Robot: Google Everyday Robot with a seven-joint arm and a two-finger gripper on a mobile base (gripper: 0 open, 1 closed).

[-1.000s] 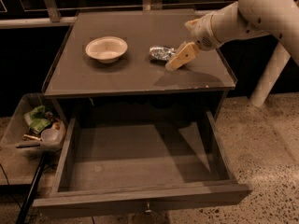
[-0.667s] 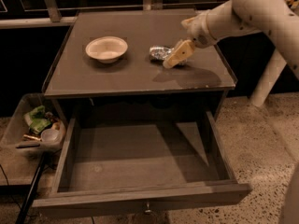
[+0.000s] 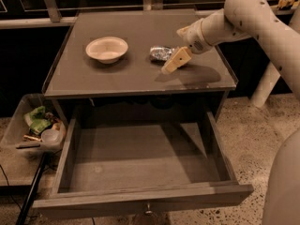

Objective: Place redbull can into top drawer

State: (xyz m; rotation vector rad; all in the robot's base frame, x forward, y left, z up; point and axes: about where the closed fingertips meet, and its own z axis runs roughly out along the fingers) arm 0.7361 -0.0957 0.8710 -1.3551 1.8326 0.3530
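From the single camera view, looking down from the front, a dark grey desk (image 3: 136, 78) with a smooth, slightly glossy top and a thin raised rim stands against a black backdrop. A round white bowl (image 3: 107, 48), shallow and matte, sits on the left half of the top. Near the middle, well apart from the bowl, lies the redbull can (image 3: 161, 53), a small shiny silver metal can with darker bluish patches, resting on its side on the desk. Any print on it is too small to read. Just beside the can, on its right and slightly nearer to me, is the cream-coloured end effector (image 3: 172, 63), angled down toward the desk surface at the tip of a thick, pale, rounded arm (image 3: 243, 13) that reaches in from the upper right. The end effector is open, and it has no hold on the can. Below the desk top, the top drawer (image 3: 117, 204) is pulled fully out: a wide, shallow grey box with low side walls, a flat front panel and a small central knob (image 3: 148, 211), its smooth floor in view from wall to wall. On the left, a clear plastic bin (image 3: 16, 118) holds crumpled green wrappers, a clear cup and other rubbish. The floor (image 3: 253, 139) is pale speckled stone.
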